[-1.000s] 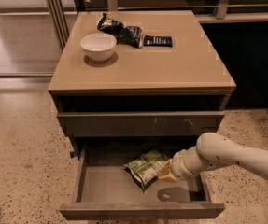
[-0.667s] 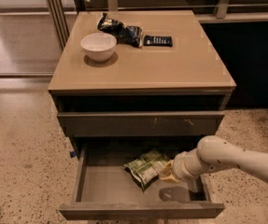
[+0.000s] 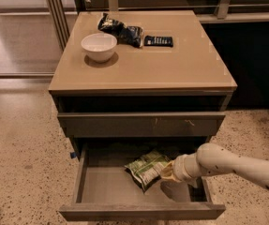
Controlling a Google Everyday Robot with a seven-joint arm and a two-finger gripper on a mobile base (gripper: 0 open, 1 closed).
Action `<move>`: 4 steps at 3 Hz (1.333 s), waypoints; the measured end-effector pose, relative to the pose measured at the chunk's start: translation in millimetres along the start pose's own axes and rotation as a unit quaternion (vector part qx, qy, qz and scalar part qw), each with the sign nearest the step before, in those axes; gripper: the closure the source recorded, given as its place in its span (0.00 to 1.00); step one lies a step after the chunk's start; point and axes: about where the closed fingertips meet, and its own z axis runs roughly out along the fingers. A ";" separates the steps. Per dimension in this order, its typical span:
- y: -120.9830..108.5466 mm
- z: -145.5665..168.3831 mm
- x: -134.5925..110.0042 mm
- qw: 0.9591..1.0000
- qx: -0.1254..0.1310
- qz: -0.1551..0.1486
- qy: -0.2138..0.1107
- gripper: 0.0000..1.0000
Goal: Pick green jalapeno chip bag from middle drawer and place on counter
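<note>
The green jalapeno chip bag [image 3: 147,168] lies tilted inside the open middle drawer [image 3: 101,191], near its middle. My gripper [image 3: 168,171] comes in from the right on a white arm and sits against the bag's right edge, inside the drawer. The counter [image 3: 157,67] is the tan top of the cabinet above.
On the counter stand a white bowl [image 3: 99,46], a dark blue-black snack bag [image 3: 121,30] and a flat black bar [image 3: 158,41]. A closed drawer front with white scuff marks [image 3: 141,124] overhangs the open drawer. Speckled floor surrounds the cabinet.
</note>
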 end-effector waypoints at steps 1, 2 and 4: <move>-15.1 15.1 8.9 1.000 0.011 -0.005 -0.011 0.35; -27.3 25.6 11.9 0.999 0.019 -0.008 -0.025 0.19; -45.3 50.0 10.7 0.998 0.023 -0.012 -0.050 0.06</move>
